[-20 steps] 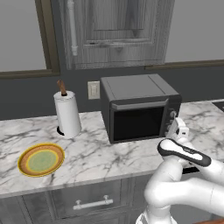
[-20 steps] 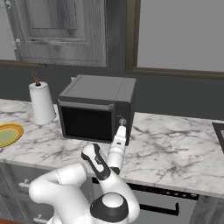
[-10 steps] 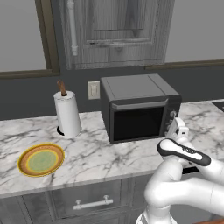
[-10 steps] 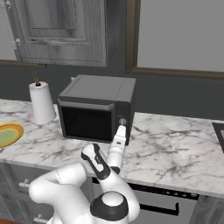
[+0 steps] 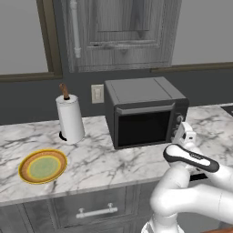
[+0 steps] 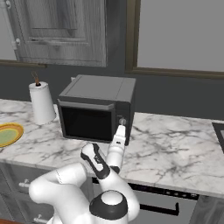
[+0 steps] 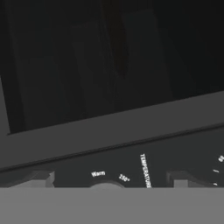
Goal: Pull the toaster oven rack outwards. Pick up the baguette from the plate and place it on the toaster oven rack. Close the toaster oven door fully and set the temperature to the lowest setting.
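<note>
The hand (image 6: 121, 129), fingers apart, sits at the oven's (image 5: 143, 111) knob panel on its right side; door (image 5: 143, 127) shut. Closing off-centre could slip off the temperature knob (image 7: 105, 187) or grab the wrong one.

Even, soft rendered light in base views; hand view dim, blurry.

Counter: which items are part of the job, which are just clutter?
Job: oven, its door shut, temperature knob, plate (bare), pincer at the knob panel.
Clutter: paper towel roll, wall outlet, cabinet door.
</note>
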Controlling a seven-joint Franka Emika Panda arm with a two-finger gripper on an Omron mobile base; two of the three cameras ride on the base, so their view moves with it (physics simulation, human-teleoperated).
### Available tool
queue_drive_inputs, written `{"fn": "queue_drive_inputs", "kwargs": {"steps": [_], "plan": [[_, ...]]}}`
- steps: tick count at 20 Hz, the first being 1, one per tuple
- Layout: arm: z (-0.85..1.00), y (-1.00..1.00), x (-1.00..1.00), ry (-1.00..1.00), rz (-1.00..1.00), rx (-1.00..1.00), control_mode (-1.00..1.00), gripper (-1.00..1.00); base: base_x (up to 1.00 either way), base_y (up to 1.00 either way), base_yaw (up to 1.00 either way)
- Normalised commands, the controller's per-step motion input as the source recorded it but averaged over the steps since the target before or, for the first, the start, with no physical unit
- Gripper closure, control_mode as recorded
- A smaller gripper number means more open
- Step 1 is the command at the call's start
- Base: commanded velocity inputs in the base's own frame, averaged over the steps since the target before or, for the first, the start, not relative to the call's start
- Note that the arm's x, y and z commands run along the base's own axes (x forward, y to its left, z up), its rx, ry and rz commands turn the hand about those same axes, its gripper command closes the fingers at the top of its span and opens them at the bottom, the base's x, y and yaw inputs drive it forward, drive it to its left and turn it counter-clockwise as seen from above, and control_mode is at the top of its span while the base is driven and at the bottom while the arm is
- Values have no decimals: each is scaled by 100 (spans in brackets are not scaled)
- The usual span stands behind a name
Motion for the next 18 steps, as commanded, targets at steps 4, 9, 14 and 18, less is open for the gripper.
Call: {"fn": "queue_drive_inputs", "kwargs": {"steps": [4, 9, 14, 18], "plan": [[0, -76, 52, 10, 14, 0, -100, 100, 0, 0, 0], [1, -85, 69, 26, 12, 0, -100, 100, 0, 0, 0], [0, -84, 69, 39, 5, -10, -100, 100, 0, 0, 0], [0, -99, 74, 39, 4, -8, -100, 100, 0, 0, 0]]}}
